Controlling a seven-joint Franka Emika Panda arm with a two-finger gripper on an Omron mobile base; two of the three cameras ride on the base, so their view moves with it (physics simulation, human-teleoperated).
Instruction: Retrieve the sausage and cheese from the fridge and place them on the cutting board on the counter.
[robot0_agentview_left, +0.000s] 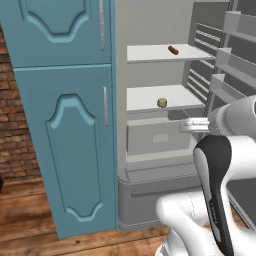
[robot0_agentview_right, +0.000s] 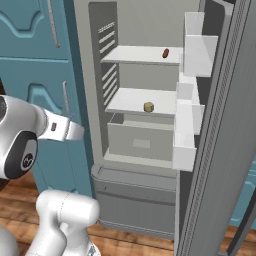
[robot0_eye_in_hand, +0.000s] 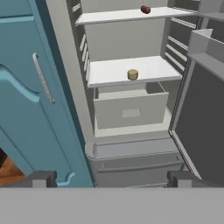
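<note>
The fridge (robot0_agentview_left: 150, 195) stands open in front of me, showing white shelves and a drawer (robot0_eye_in_hand: 130, 113). The sausage (robot0_agentview_left: 173, 50), a short dark red rod, lies on the upper shelf (robot0_agentview_right: 165, 53) (robot0_eye_in_hand: 145, 9). The cheese (robot0_agentview_left: 162, 103), a squat tan chunk, sits near the front of the shelf below (robot0_agentview_right: 148, 107) (robot0_eye_in_hand: 132, 74). My gripper (robot0_eye_in_hand: 113, 179) is open and empty, held back outside the fridge, below and well short of both foods. The cutting board and the counter are out of view.
Tall teal cabinet doors (robot0_agentview_left: 65, 140) flank the fridge on the left. The open fridge door (robot0_agentview_right: 220, 125) with white bins (robot0_agentview_right: 187, 120) stands on the right. A brick wall (robot0_agentview_left: 15, 125) and a wooden floor (robot0_agentview_left: 30, 210) lie to the left.
</note>
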